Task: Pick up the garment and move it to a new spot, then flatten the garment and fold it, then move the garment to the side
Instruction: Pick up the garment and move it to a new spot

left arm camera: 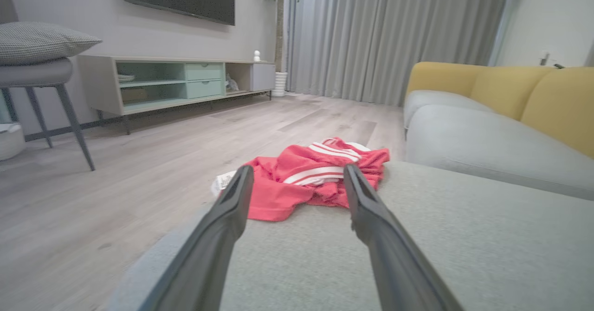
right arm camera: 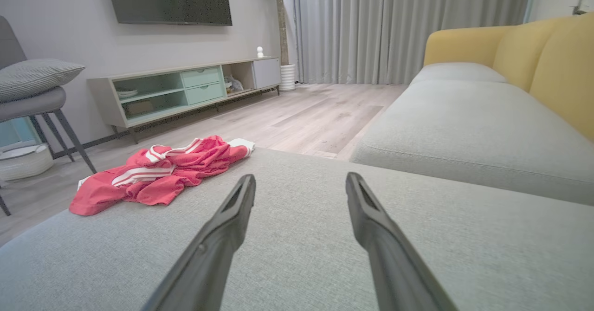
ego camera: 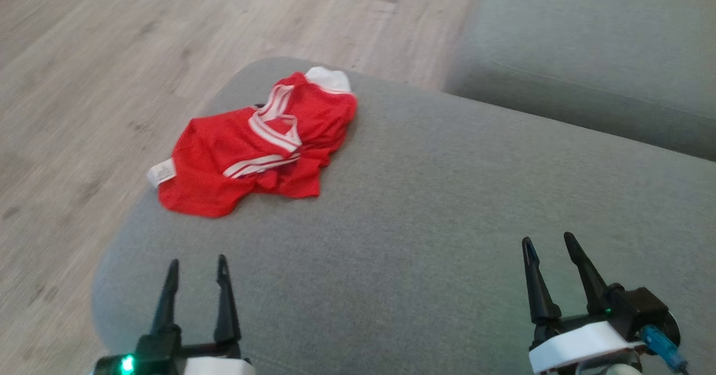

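You are viewing two grippers, each carrying two long, tapering black fingers with pointed tips. On the left gripper (ego camera: 198, 259), a green lamp (ego camera: 127, 364) is glowing on the black base, which is meeting a white band (ego camera: 218, 366). On the right gripper (ego camera: 547, 238), a white collar (ego camera: 579, 346) is wrapping the wrist. Just above that collar, a black block (ego camera: 637, 308) is showing a small green light (ego camera: 607, 311). At the collar's outer end, a blue connector (ego camera: 660, 344) with a dark cable is protruding.

Red garment (ego camera: 246, 151) with white stripes, crumpled, lying near grey cushion's (ego camera: 447, 207) far-left edge
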Tool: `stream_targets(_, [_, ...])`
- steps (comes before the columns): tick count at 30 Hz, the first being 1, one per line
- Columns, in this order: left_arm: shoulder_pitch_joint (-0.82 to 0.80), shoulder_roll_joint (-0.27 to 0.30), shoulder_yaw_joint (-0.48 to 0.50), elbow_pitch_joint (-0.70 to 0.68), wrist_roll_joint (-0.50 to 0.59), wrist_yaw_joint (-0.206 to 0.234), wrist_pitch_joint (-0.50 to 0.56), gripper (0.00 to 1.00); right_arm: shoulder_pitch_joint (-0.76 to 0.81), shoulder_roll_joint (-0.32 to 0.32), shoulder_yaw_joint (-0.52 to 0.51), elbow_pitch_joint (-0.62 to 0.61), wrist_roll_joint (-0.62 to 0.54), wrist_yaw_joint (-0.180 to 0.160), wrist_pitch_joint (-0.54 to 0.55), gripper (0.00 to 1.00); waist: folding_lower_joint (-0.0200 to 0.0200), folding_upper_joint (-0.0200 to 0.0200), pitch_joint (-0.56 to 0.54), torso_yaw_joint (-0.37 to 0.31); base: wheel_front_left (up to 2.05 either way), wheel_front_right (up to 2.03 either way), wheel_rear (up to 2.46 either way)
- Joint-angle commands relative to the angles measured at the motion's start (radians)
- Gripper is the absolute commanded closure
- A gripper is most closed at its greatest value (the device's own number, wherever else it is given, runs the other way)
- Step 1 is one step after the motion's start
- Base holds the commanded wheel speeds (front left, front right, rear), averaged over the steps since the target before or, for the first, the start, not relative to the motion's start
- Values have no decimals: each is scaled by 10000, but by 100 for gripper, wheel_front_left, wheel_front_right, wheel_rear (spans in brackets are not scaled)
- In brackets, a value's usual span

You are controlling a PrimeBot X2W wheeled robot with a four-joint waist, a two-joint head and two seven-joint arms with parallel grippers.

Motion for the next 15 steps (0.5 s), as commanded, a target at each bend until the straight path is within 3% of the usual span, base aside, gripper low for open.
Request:
stream_targets(1, [-490,-30,415,-383,126,0,-53,0,-418,-56,193,-330,68,67,-108,0,-1,0,206,245,0,0,0])
stream_targets(8, [-985,222,1433,-1028,630,-234,-53,0,-728,-419,118,-403,-203,67,-109,0,-1,0,959,-80,0,0,0])
stream_targets(12, [-2238,519,1900,-1356,700,-566,-53,0,-1117,-1142,9,-631,-331,67,-109,0,-1,0,2136,-364,0,0,0])
stream_targets(15, [-3727,840,1926,-688,687,-1071,-53,0,-1532,-1789,14,-807,-412,67,-109,0,-1,0,3042,-554,0,0,0])
